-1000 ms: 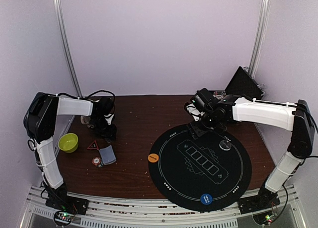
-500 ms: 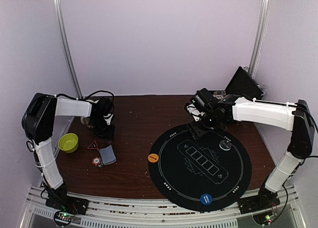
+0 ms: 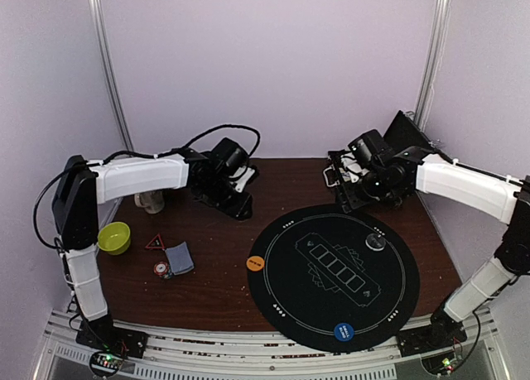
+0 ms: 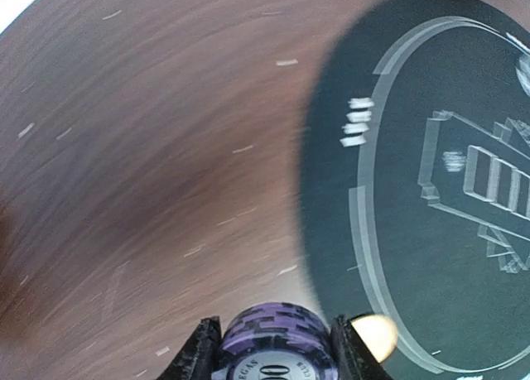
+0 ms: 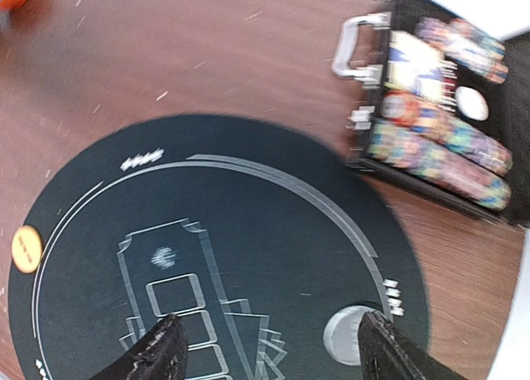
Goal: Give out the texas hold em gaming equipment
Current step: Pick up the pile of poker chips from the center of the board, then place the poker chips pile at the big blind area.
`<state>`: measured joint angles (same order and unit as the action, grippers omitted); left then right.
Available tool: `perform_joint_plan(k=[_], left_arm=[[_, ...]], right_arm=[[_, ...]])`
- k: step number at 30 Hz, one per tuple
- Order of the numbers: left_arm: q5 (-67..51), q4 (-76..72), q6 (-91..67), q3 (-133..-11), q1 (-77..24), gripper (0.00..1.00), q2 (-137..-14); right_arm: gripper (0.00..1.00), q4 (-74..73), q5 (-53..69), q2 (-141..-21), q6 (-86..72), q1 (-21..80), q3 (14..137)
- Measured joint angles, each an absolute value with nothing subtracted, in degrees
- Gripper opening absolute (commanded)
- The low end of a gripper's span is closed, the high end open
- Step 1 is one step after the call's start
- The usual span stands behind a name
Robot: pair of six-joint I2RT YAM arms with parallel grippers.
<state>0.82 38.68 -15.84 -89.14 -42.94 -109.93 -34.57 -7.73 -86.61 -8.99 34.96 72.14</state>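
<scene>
My left gripper point(image 3: 238, 204) hangs over the brown table just left of the black round mat point(image 3: 331, 297). It is shut on a stack of purple striped poker chips point(image 4: 273, 340). An orange disc point(image 3: 256, 263) lies on the mat's left rim and also shows in the left wrist view point(image 4: 378, 335). My right gripper point(image 5: 273, 357) is open and empty above the mat's back part, near a white disc point(image 5: 346, 335). A blue disc point(image 3: 344, 332) lies at the mat's near rim. A grey-blue card pile point(image 3: 179, 257) and a red-striped chip point(image 3: 161, 269) lie at the left.
An open black case point(image 5: 447, 140) holding rows of chips stands at the back right, just behind the mat. A green bowl point(image 3: 113, 237), a red triangle marker point(image 3: 155, 242) and a cream mug point(image 3: 151, 202) sit at the left of the table.
My left arm has swung right from beside the mug to the table's back middle, near the mat. My right gripper has drawn back and right, toward the case.
</scene>
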Motion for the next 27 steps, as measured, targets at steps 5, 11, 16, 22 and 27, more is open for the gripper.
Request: perform_joint_plan(k=[5,11,16,22,27], left_arm=[[-0.4,37.5,-15.5,-94.2,-47.2,0.00,-118.2],[0.0,37.6,-15.5,-95.9,-48.7,0.01,-126.8],[1.1,37.4,-15.5,-96.6,-49.1,0.65,-126.9],[1.7,37.8,-15.8,-96.6,-49.1,0.98,-126.0],[2.4,40.9,-15.9,-98.3,-48.8,0.98,-120.9]], right_arm=[[0.74,-34.4,-7.6,-81.0,-9.4,32.2,69.3],[0.74,-34.5,-7.0,-80.7,-9.5,32.2,67.7],[0.74,-34.4,-6.6,-80.7,-9.6,32.1,67.6],[0.74,-34.3,-5.9,-80.7,-9.6,32.1,67.5],[0.74,-34.1,-4.9,-80.7,-9.6,32.1,67.3]])
